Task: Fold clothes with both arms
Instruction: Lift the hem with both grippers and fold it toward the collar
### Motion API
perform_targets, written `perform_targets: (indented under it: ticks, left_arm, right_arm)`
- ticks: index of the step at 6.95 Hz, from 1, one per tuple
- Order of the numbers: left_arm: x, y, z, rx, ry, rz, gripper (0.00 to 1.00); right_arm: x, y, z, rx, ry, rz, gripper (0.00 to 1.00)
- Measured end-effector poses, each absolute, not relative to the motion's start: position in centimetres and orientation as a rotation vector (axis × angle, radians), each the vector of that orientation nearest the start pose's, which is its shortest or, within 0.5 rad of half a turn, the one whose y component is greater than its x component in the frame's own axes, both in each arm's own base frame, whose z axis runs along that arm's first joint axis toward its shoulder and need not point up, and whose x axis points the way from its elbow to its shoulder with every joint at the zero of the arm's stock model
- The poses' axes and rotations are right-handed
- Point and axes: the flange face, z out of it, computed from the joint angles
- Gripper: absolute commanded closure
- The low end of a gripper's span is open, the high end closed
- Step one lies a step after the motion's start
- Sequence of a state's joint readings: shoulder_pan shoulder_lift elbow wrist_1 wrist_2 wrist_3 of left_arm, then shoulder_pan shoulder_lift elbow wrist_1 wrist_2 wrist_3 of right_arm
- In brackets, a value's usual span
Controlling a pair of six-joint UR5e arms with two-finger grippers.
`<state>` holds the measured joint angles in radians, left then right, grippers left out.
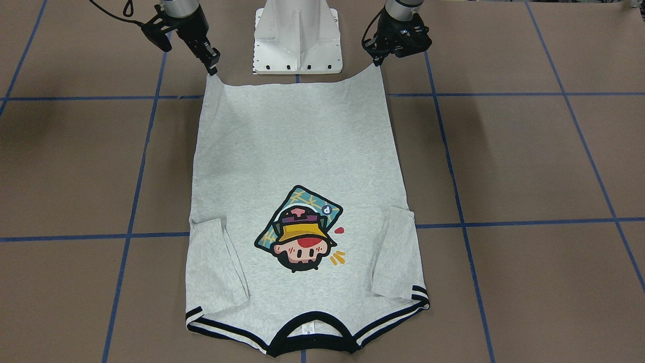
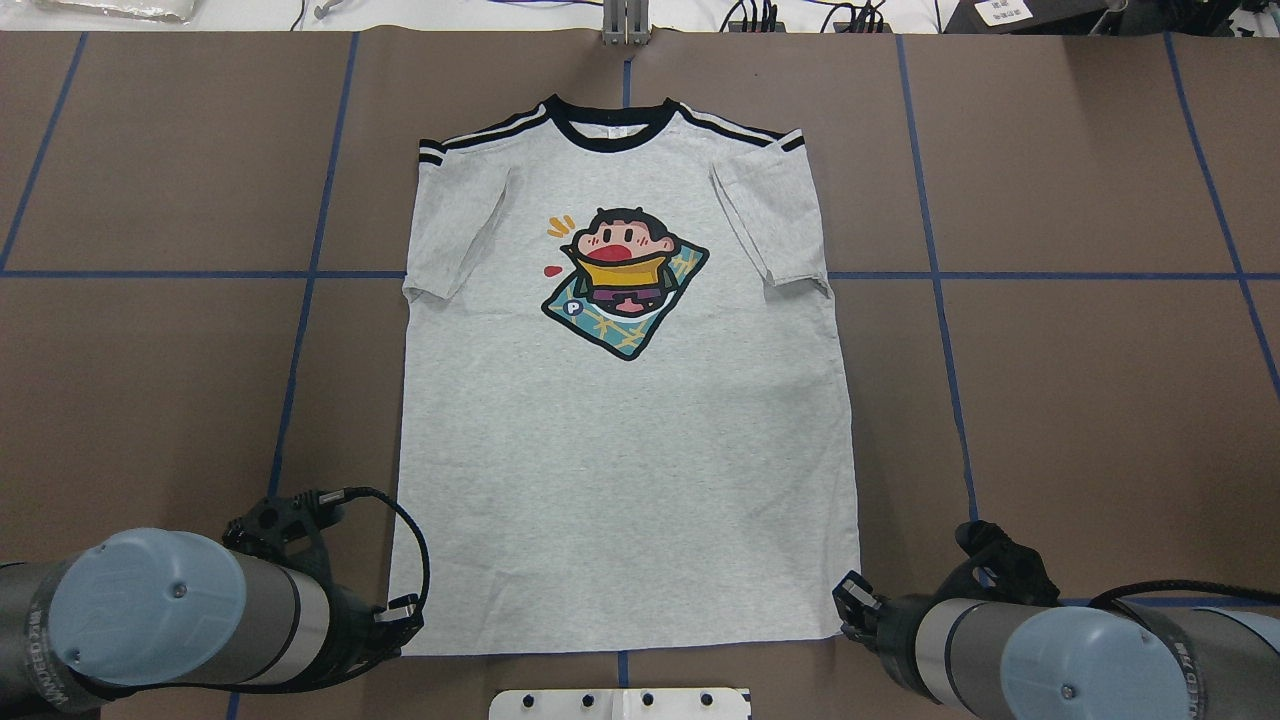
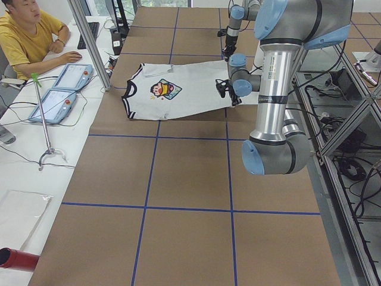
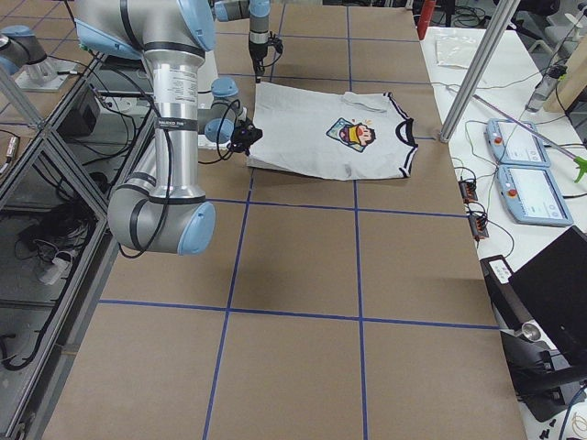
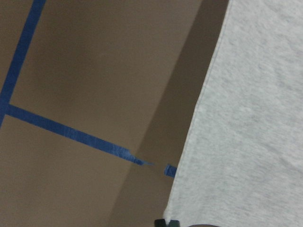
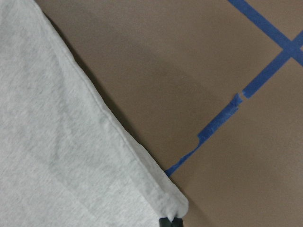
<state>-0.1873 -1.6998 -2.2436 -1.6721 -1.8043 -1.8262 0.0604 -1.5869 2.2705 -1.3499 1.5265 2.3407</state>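
Grey T-shirt [image 1: 297, 151] hem corners sit pinched between left fingers [image 1: 376, 57] and right fingers [image 1: 211, 57], tips barely visible.

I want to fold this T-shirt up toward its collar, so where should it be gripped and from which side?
Grip the T-shirt's two hem corners, coming from the robot's side. It lies print up with its collar far away and the hem nearest the robot, so those corners are closest. The left gripper and right gripper pinch them.
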Motion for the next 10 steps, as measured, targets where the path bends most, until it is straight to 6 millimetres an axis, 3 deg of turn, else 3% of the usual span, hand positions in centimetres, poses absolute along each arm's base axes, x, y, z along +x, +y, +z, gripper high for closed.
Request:
perform_targets:
  ticks: [4, 6, 7, 8, 10]
  left_arm:
    - [41.6, -19.2, 27.5, -0.254, 0.912, -0.287, 1.00]
    - [40.5, -19.6, 25.8, -0.245, 0.955, -0.293, 1.00]
    - [40.0, -21.3, 25.0, -0.210, 0.981, -0.306, 1.00]
    - [39.3, -24.2, 24.3, -0.149, 1.006, -0.314, 1.00]
    - [39.8, -32.9, 25.1, -0.004, 0.997, -0.342, 1.00]
  right_arm:
    - [-41.4, -13.0, 31.1, -0.326, -0.895, 0.729, 1.00]
    - [-39.5, -14.9, 30.8, -0.305, -0.910, 0.769, 1.00]
    - [-38.7, -16.8, 30.7, -0.282, -0.924, 0.803, 1.00]
    - [-38.4, -19.0, 30.3, -0.249, -0.945, 0.822, 1.00]
    - [-40.0, -25.5, 29.0, -0.108, -0.955, 0.806, 1.00]
